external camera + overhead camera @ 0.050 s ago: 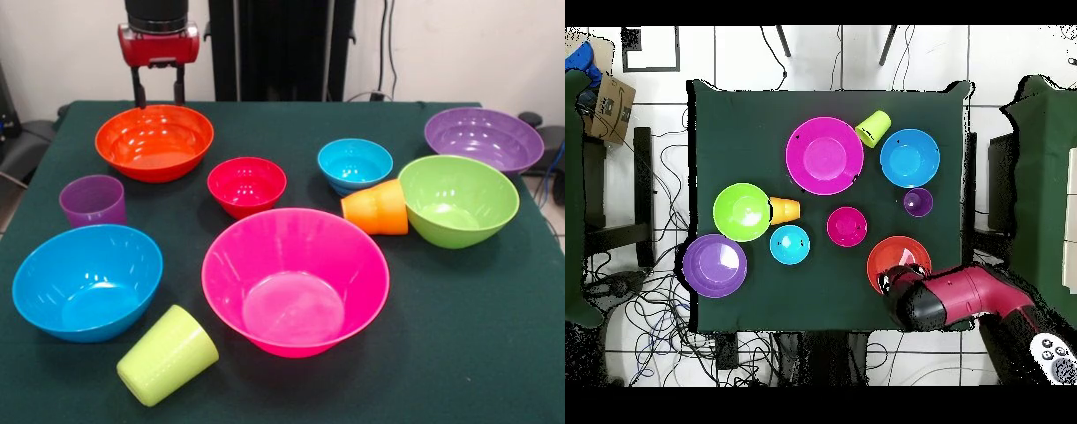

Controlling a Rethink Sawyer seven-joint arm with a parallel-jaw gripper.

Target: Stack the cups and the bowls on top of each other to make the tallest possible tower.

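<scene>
My gripper [159,91] hangs open and empty just above the far part of the large orange bowl [154,141]. The arm [965,295] covers part of that bowl [887,255] from above. Bowls sit singly: pink [295,281], big blue [86,281], lime green [457,200], purple [483,140], small red [246,185], small light blue [355,164]. The purple cup [93,200] stands upright. On their sides lie the orange cup [375,208], touching the green bowl, and the lime cup [166,355]. No tower shows; nothing is nested.
A dark green cloth covers the table [494,353]. Cables run over the floor [655,300] beside it, and a cardboard box [607,108] sits off one side. The lime cup lies close to the table's front edge.
</scene>
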